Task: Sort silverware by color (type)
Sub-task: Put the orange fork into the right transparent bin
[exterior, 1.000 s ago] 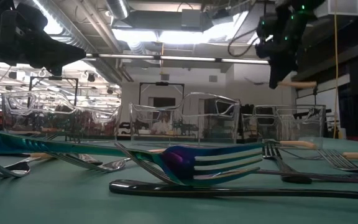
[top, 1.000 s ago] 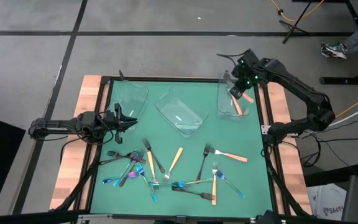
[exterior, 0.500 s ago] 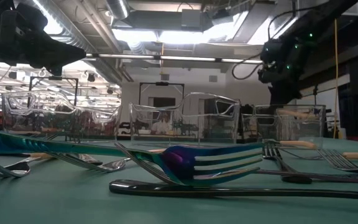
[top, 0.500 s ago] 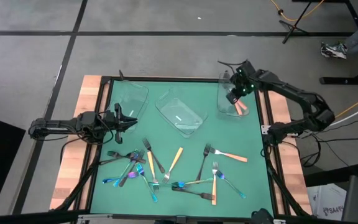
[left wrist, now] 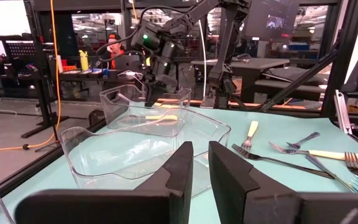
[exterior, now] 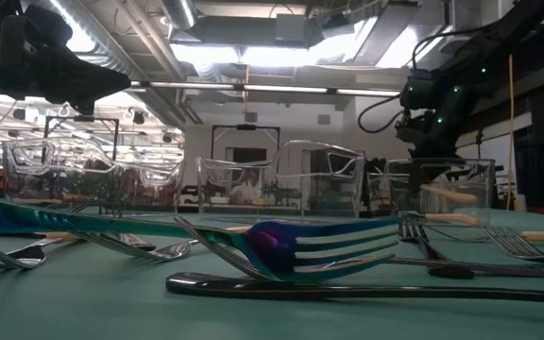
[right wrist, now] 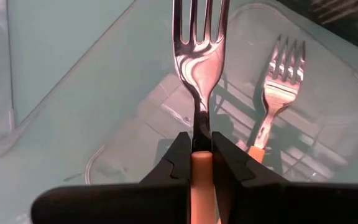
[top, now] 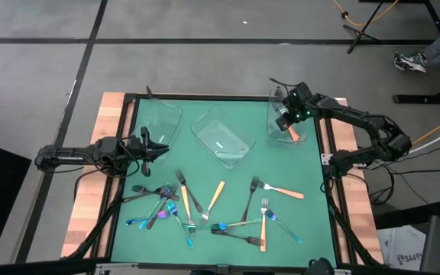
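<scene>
Right gripper (right wrist: 201,163) clamped tight on the tan handle of a silver fork (right wrist: 199,46), tines pointing forward and away from the fingers, held low over the clear tray at the table's far right corner (top: 275,131). Inside that tray, a second silver fork with an orange handle (right wrist: 277,102), lying just beside the held one. From above, same gripper (top: 284,124) seen within the tray's outline, with an orange handle (top: 293,134) showing just past it. Next to it, toward the middle of the far edge, a second clear tray (top: 221,140), tilted, and a third (top: 161,120) at the far left. Left gripper (top: 163,150) parked near the table's left edge beside that third tray, fingers (left wrist: 178,171) a narrow gap apart and holding nothing. Across the near half of the green mat (top: 205,172), the remaining silverware (top: 205,210) scattered: dark forks, iridescent blue-purple pieces clustered at the left, tan-handled ones toward the middle and right, several crossing and touching one another.
</scene>
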`<state>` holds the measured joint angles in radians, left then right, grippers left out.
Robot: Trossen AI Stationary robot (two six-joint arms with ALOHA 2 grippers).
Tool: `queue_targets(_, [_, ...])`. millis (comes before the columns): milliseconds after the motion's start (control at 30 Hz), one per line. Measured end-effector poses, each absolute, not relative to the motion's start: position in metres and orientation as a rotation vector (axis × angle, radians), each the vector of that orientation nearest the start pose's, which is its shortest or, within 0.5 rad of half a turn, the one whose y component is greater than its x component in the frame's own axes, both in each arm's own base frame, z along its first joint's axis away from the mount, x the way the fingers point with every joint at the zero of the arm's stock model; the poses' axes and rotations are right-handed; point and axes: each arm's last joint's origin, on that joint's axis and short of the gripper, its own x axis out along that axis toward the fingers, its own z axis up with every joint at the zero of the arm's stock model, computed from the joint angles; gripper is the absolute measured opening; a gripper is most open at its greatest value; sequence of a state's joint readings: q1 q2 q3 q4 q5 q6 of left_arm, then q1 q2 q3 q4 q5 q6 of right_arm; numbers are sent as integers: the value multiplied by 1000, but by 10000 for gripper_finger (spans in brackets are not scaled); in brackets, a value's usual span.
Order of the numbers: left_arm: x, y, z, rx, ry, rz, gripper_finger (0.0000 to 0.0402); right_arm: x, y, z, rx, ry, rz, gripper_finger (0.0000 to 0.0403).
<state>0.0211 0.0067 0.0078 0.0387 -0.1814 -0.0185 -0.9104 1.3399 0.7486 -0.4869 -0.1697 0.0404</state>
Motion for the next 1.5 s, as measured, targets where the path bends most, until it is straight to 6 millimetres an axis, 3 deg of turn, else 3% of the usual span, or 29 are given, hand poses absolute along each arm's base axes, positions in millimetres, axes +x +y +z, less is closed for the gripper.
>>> queue_targets(267, [97, 7, 169, -22, -42, 202, 46, 153, -189, 188, 697, 900, -746, 21])
queue_targets(867, [97, 7, 169, -22, -42, 202, 46, 159, -201, 150, 755, 1046, -836, 21])
queue_targets(1500, [97, 7, 169, -21, -42, 202, 46, 159, -202, 148, 725, 1061, -878, 21])
